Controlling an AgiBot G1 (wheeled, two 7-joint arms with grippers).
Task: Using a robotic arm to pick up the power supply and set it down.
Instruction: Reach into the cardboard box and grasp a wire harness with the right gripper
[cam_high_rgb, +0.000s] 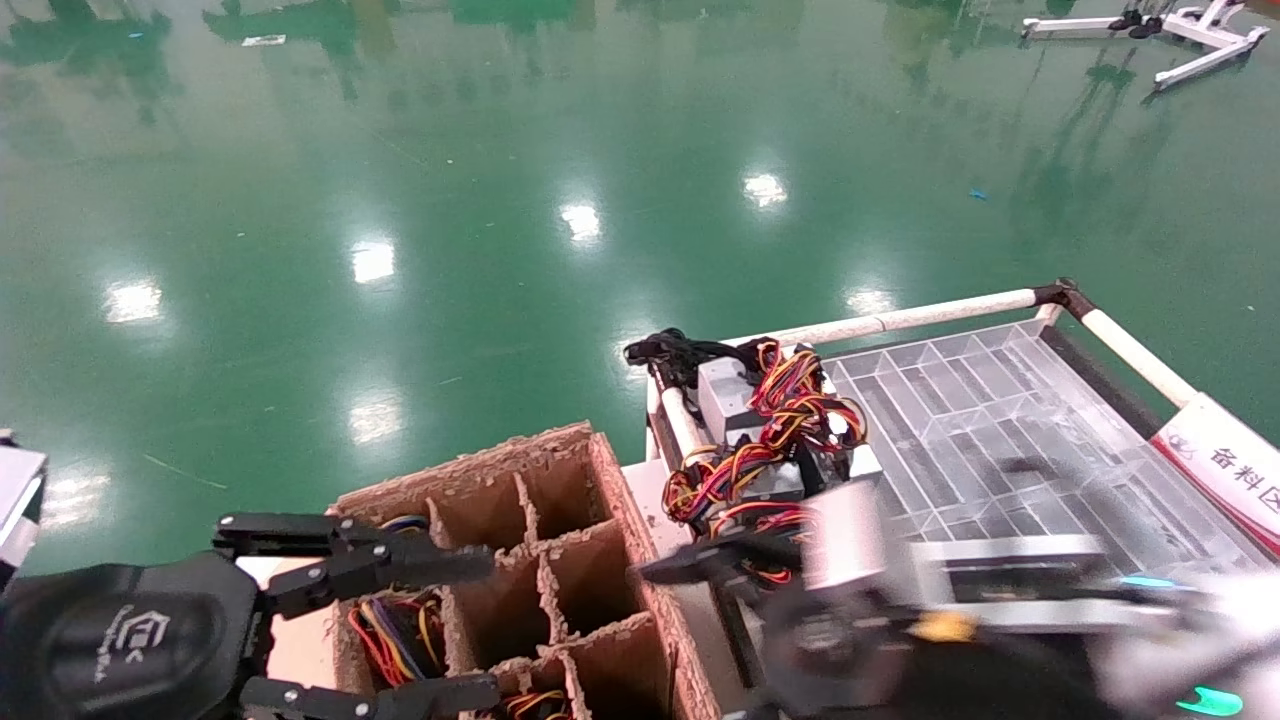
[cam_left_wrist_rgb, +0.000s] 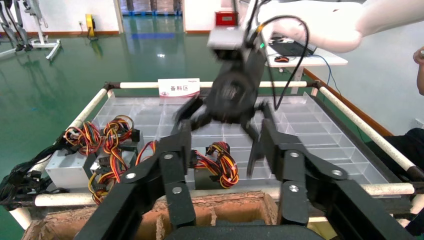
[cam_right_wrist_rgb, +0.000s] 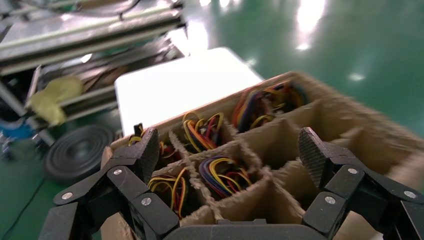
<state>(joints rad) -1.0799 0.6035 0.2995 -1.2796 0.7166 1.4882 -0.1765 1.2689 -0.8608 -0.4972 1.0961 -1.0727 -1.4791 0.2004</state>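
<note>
Cardboard box (cam_high_rgb: 610, 500): brown, split by dividers into cells, standing on a white top (cam_right_wrist_rgb: 185, 85); it is the landmark for every line below.
Box cells: several hold bundles of coloured wires (cam_right_wrist_rgb: 222, 175) (red, yellow, orange, black); the cells on the tray side look bare in the head view.
Tray (cam_high_rgb: 960, 400): clear plastic with many small compartments, lying just beside the box on a rack of white pipes (cam_high_rgb: 900, 320).
Power supply (cam_high_rgb: 725, 395): a grey metal case at the tray corner nearest the box, lying among look-alikes (I cannot count them), its wires (cam_high_rgb: 790, 400) looped over the top and touching the neighbours.
Other supply: one more with a dark case (cam_left_wrist_rgb: 210, 177) lies farther along the tray edge that faces the box, wires curled on top.
Robotic arm: the right one, white sleeve (cam_left_wrist_rgb: 325, 22) and black wrist, reaching in over the tray beside the box.
Right gripper (cam_right_wrist_rgb: 230, 155): jaws spread wide with nothing between them; it hangs above the tray close to the pile of supplies, touching none, and its own camera looks across at the box cells.
Left gripper (cam_high_rgb: 485, 628): black, jaws spread wide and empty, held over the box's side away from the tray.
Sign (cam_high_rgb: 1220, 470): white with red edge, on the rack's side far from the box.
Floor (cam_high_rgb: 400, 150): glossy green, beyond the box and rack.
</note>
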